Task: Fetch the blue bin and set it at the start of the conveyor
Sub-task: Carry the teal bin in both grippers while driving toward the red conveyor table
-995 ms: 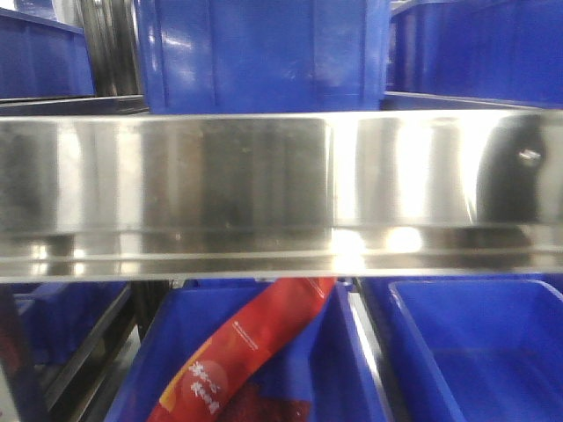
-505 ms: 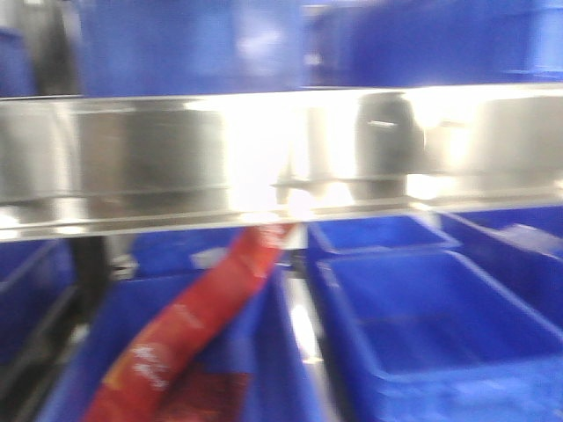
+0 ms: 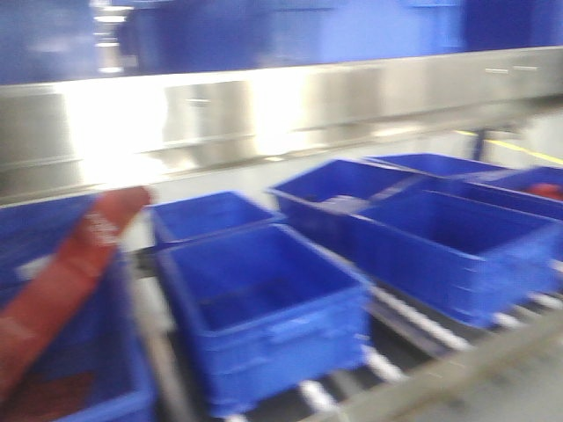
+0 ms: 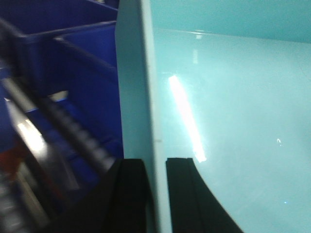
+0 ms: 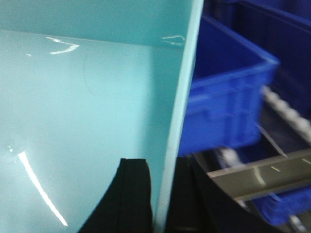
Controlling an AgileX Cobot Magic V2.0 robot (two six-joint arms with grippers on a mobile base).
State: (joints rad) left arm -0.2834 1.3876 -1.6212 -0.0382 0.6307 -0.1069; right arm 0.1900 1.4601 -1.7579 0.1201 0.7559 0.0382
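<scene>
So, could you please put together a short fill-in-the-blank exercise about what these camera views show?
1. The blue bin is gripped by ____ grippers, the left gripper and the right gripper.
2. Each has one finger inside the bin's wall and the other ____ it.
3. The long packet at the left of the front view is ____ in colour.
Missing words: two; outside; red.
</scene>
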